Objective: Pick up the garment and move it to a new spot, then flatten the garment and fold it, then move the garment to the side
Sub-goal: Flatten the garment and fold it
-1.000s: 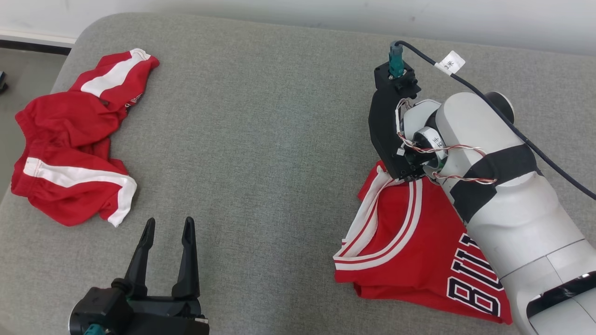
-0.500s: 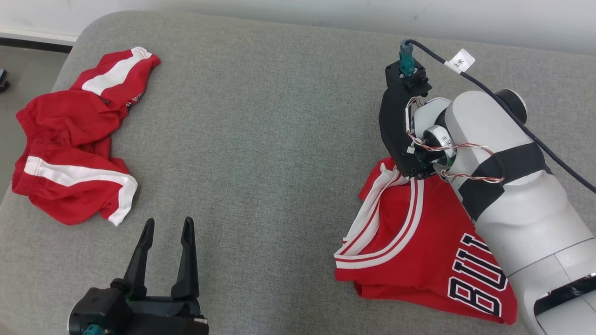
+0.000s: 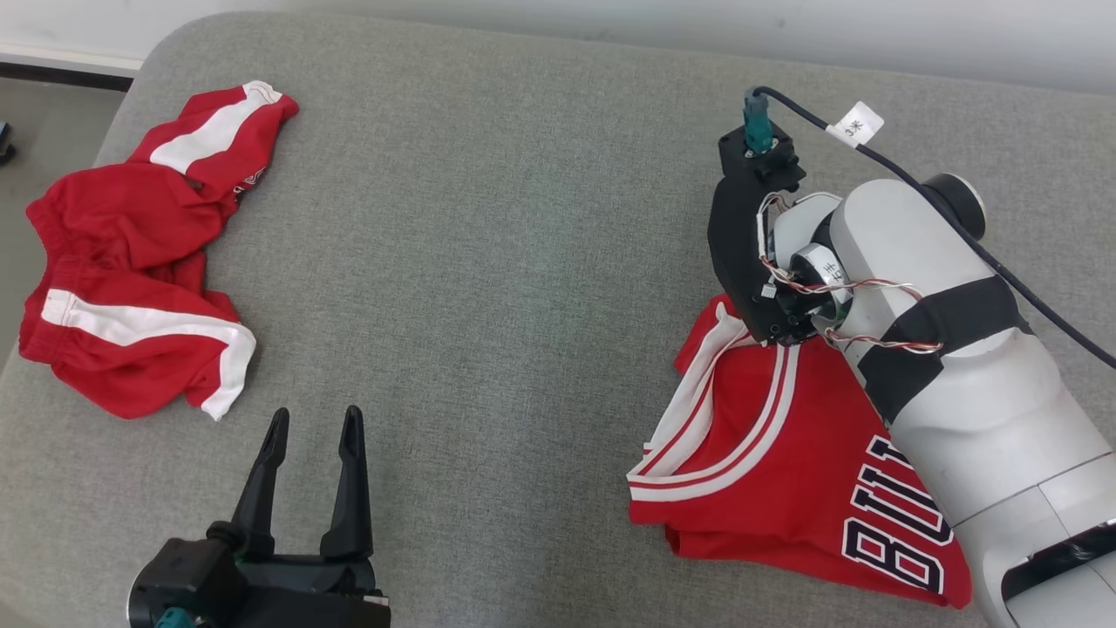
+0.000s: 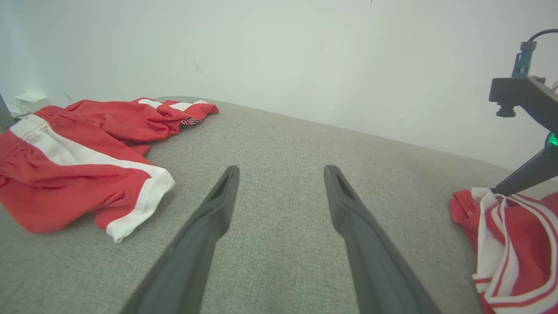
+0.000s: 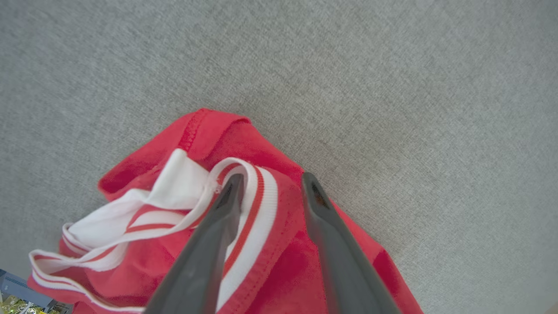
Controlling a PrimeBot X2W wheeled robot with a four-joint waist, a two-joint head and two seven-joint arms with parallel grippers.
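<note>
right hand (image 5: 271, 178): spread and pointing down onto the garment. Its two fingers (image 5: 205, 244) straddle the edge. Cloth lies between them with a gap showing, so we read no pinch yet.
striped trim (image 5: 255, 205): this white-and-red band sits between the fingers. We judge it the chosen hold because a hemmed edge grips more firmly than loose cloth.
jersey (image 3: 758, 462): the task's garment, as we take it. It is crumpled and partly folded on itself at about 4 o'clock on the cushion in the head view, with its top corner under the hand.
forearm (image 3: 959, 384): comes in from 5 o'clock and covers part of the lettering.
left hand (image 3: 316, 412): spread and empty at 7 o'clock, fingers toward 12, well apart from both garments. We think it is kept free for the flattening.
shorts (image 3: 131, 262): a red heap with white stripes at 9 to 10 o'clock, not touched by either hand.
grey cushion (image 3: 488, 262): the stretch between the two garments looks a likely new spot.
step: we judge this the grasp before the pick-up, with the jersey lying crumpled on the cushion.
</note>
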